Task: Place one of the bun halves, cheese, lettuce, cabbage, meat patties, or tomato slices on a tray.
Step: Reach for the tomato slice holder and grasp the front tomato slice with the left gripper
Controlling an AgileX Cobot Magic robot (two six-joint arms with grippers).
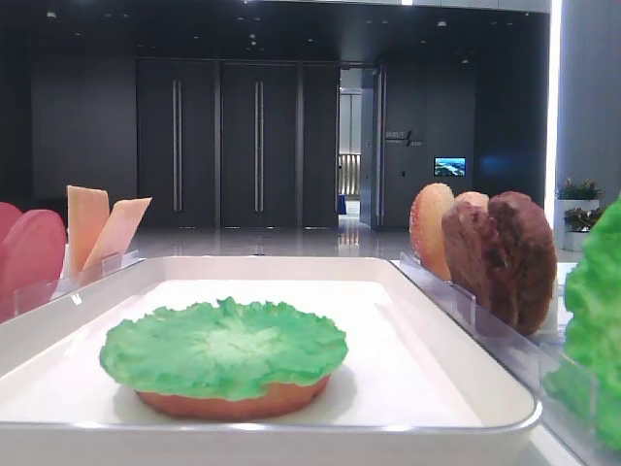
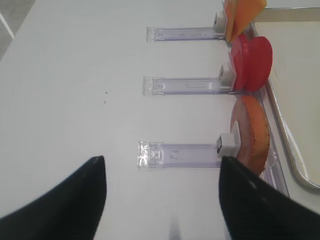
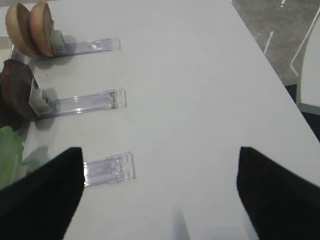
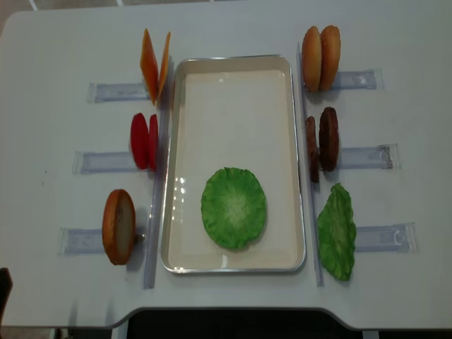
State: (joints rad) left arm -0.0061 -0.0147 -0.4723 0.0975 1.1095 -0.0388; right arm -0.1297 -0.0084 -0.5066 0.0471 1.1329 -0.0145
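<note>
The white tray lies mid-table. On it a green lettuce leaf covers a bun half. Left of the tray stand cheese, tomato slices and one bun half. On its right stand two bun halves, meat patties and another lettuce leaf. No separate cabbage shows. My left gripper hovers open over bare table, short of the bun half. My right gripper is open too, empty, with the lettuce off to its left.
Clear plastic holders run outward from each stack on both sides, one just ahead of the left fingers and one by the right gripper's left finger. The table's front edge is close in front of the tray.
</note>
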